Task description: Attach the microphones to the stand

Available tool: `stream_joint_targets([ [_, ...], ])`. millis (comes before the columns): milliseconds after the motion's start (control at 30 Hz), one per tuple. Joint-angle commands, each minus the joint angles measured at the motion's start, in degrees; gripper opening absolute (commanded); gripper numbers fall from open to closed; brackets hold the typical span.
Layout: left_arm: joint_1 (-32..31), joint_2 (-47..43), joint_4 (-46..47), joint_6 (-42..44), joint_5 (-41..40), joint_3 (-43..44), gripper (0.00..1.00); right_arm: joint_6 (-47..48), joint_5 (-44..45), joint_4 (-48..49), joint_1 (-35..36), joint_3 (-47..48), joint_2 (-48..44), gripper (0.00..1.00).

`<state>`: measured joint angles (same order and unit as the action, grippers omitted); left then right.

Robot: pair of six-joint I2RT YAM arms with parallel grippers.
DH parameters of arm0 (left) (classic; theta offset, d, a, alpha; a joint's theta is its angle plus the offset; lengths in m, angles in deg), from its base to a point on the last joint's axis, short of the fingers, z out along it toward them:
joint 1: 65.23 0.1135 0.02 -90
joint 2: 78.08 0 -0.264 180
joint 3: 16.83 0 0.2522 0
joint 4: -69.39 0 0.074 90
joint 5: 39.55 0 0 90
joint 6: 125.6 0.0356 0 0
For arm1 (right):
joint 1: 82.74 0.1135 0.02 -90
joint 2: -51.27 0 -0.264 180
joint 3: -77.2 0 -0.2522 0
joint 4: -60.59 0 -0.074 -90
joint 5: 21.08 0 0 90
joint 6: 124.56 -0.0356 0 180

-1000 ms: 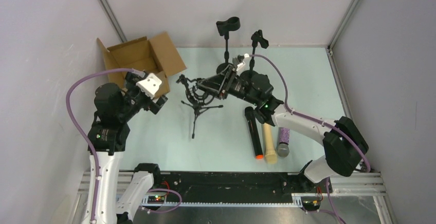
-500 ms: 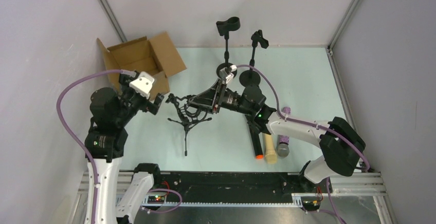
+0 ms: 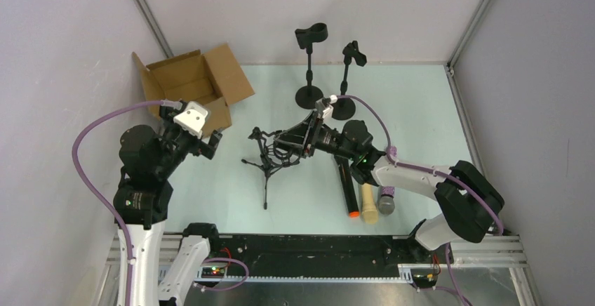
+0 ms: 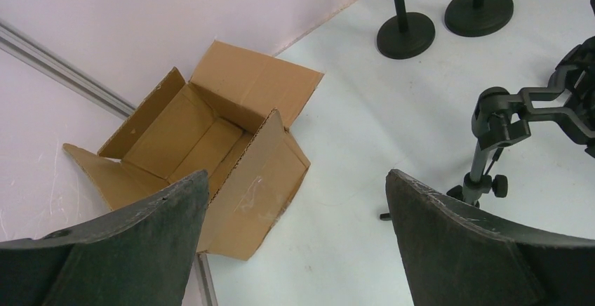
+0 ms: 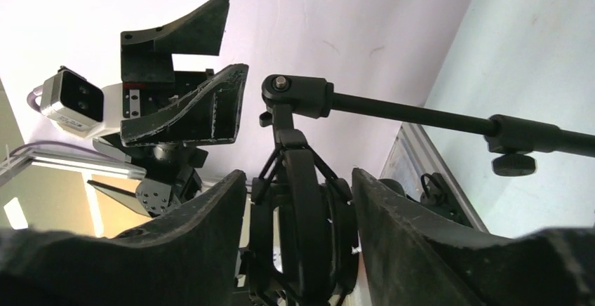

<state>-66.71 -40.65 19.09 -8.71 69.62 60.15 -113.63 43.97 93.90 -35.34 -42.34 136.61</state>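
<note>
Right claw (image 5: 298, 180) at black tripod shock-mount stand (image 3: 266, 164).
Its fingers (image 5: 210, 229) straddle the mount, grip unclear; left claw (image 4: 296, 180) released wide.

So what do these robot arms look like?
The left arm and right arm mix white shells with chunky black joints. A purple cable loops off each wrist, beside a small white camera block. The left gripper and right gripper each have two broad matt black fingers. A green light glows on the right arm.
</note>
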Motion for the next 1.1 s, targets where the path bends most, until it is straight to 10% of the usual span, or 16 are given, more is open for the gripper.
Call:
stream_joint_targets([
  [0, 0.3, -0.4, 0.7, 0.0, -0.5, 0.5, 1.00, -0.5, -1.9, 4.0, -1.0, -0.8, -3.1, 0.64],
  [167, 0.3, -0.7, 0.7, -0.1, 0.4, 0.6, 1.00, 1.0, -2.3, -1.8, -2.0, -0.8, -5.8, 0.98],
  [333, 0.3, -0.5, 0.6, -3.0, 0.8, 2.0, 1.00, 5.5, -4.9, -14.1, -5.7, 0.7, -10.4, 0.99],
  [600, 0.3, 1.5, -0.2, -6.9, 0.0, 5.4, 1.00, 29.1, 5.2, -60.7, -10.1, 7.5, -24.4, 0.99],
  [867, 0.3, 3.4, -2.0, -8.8, 1.5, 7.1, 1.00, 38.0, 2.8, -78.4, -22.6, 8.8, -29.6, 1.00],
  [967, 0.3, 3.6, -2.5, -9.3, 1.3, 7.4, 1.00, 48.3, 29.6, -94.4, -11.9, 18.8, -23.7, 0.99],
  [1067, 0.3, 4.0, -4.5, -8.2, 0.2, 7.9, 1.00, 47.3, 38.6, -99.2, -5.5, 21.9, -15.7, 0.99],
])
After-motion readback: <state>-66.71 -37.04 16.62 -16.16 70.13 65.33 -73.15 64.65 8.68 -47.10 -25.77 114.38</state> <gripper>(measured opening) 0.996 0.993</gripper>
